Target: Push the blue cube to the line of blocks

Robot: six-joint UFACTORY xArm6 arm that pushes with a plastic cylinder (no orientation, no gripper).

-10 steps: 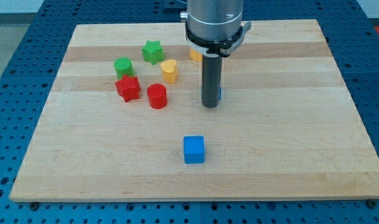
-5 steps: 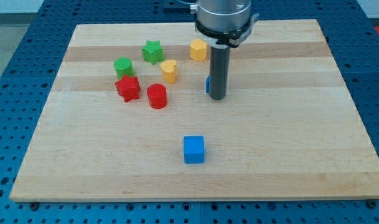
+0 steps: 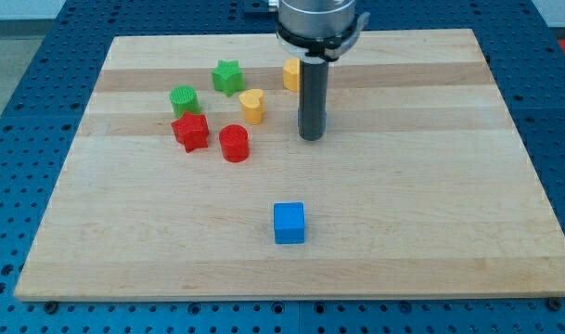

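The blue cube (image 3: 288,223) sits alone on the wooden board (image 3: 430,186), below centre. My tip (image 3: 310,137) rests on the board well above the cube, apart from it. A thin blue sliver of another block (image 3: 325,119) shows just right of the rod, mostly hidden behind it. To the tip's left lie a yellow heart (image 3: 252,106), a red cylinder (image 3: 234,144), a red star (image 3: 191,132), a green cylinder (image 3: 183,99) and a green star (image 3: 228,77). A yellow block (image 3: 290,74) is partly hidden behind the rod.
The board lies on a blue perforated table (image 3: 22,83). The arm's grey body (image 3: 316,19) hangs over the board's top edge.
My tip has moved up the view, swinging right and then back left. The small blue block beside the rod has shifted up with it. The blue cube has not moved.
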